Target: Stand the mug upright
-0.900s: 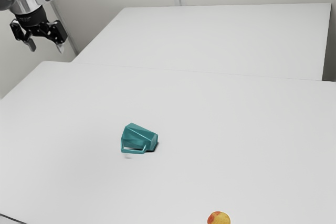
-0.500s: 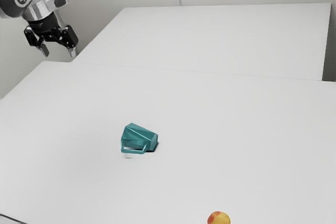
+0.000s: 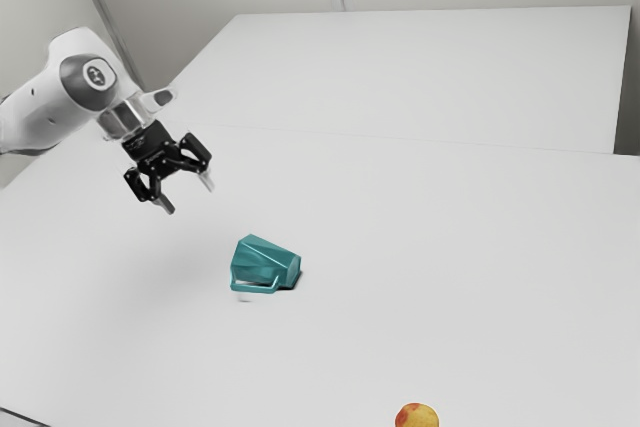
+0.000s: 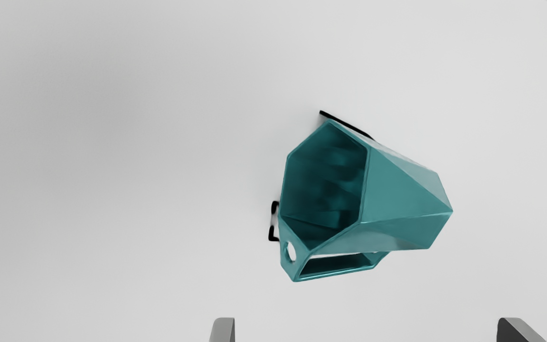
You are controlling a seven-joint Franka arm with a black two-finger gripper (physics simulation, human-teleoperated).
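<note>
- Teal and faceted, the mug (image 3: 265,259) lies on its side on the white surface (image 3: 450,267), a little left of and below the middle of the exterior view.
- Its mouth faces the exterior view's left and its narrower base the exterior view's right.
- The handle (image 3: 255,289) runs along the side toward the bottom of that frame; in the wrist view this is the side nearer the fingers (image 4: 222,330).
- The wrist view looks partly into the hollow of the mug, down its dark teal inner walls.
- The gripper (image 3: 189,199) hangs in the upper left of the exterior view, above and to the left of the mug, tilted, and apart from it.
- Its two fingers stand wide apart with nothing held between them.
- The white and grey arm (image 3: 55,107) comes in from the left edge of the exterior view.
- A yellow and red round fruit (image 3: 417,416) sits at the bottom edge, right of centre, well apart from the mug.
</note>
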